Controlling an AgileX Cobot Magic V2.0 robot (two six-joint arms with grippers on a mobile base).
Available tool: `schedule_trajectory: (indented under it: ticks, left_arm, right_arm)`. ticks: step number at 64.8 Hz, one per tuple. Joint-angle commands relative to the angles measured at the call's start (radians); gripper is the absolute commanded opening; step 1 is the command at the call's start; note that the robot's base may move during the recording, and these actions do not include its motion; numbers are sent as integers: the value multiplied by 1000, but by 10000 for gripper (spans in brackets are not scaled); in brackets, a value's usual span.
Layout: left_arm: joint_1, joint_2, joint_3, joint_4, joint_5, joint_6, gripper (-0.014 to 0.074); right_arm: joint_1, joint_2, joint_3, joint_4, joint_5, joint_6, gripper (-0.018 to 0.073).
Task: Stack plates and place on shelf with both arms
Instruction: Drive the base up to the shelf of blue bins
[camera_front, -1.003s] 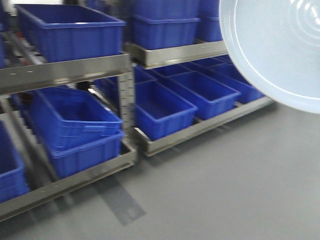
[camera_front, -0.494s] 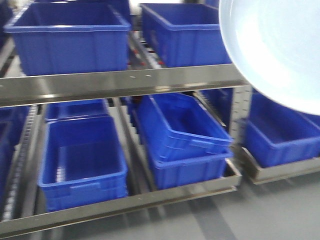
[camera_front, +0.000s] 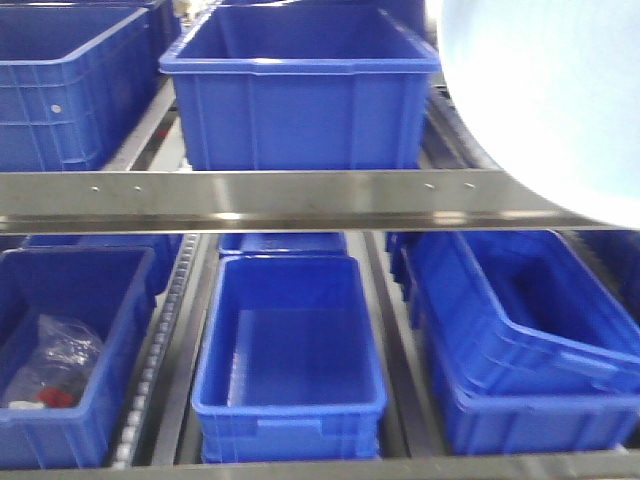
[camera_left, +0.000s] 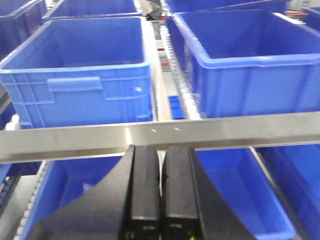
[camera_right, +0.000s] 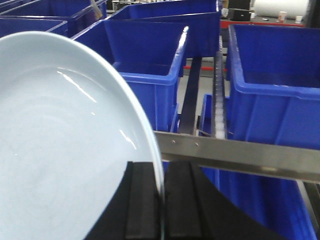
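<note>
While one blue plastic crate holds a clear bag, right gripper pinching round white plate, left gripper fingers pressed together

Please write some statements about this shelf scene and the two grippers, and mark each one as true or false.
1. The right gripper clamps a white plate by its rim. True.
2. The left gripper holds another plate. False: its fingers are shut together with nothing between them.
3. The lower left crate contains a clear plastic bag. True.
4. The lower middle crate is full of plates. False: it is empty.
5. The plate rests on the shelf. False: the gripper holds it in the air before the rail.
</note>
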Motion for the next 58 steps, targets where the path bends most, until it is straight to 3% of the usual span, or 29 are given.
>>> schedule_trajectory:
  ticks: [1, 58]
  left_arm:
    - [-1, 7, -30, 1, -85, -2, 82]
    - [-1, 7, -30, 1, -85, -2, 82]
  right_arm:
    - [-3, 3, -33, -5, -96, -2, 57]
    - [-3, 3, -33, -5, -96, -2, 57]
